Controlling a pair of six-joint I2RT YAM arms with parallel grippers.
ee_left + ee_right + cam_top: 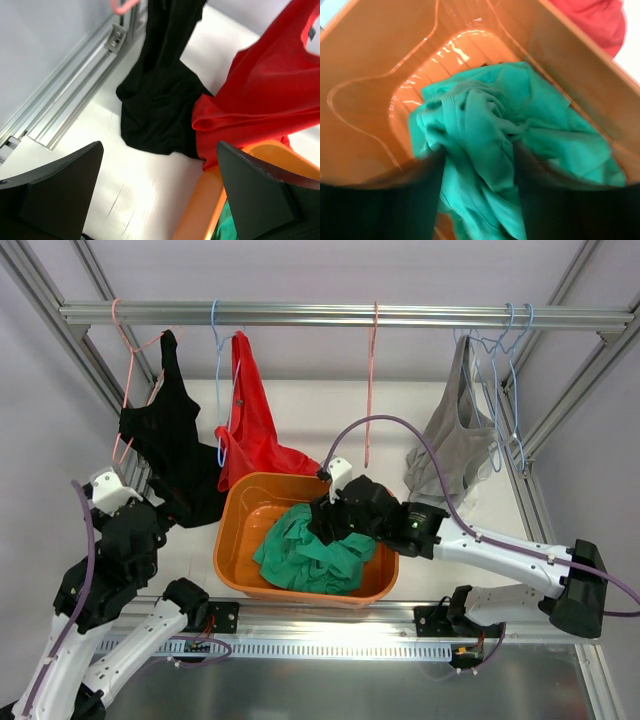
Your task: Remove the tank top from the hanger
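At far left, black two-finger left gripper (160,192), spread wide and empty above the white table (125,175). Next, black cloth top (170,440), then red top (250,420). In the orange plastic basket (235,535), crumpled teal-green tank top (310,555), the right gripper (479,170) opening over it. Behind, bare salmon-pink wire hanger (371,380) on the aluminium rail (300,313).

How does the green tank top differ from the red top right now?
The tank top is teal-green; the red top is red. The tank top lies crumpled in the orange basket, off any hanger; the red top hangs from a light-blue hanger on the rail. Both are soft fabric tops.
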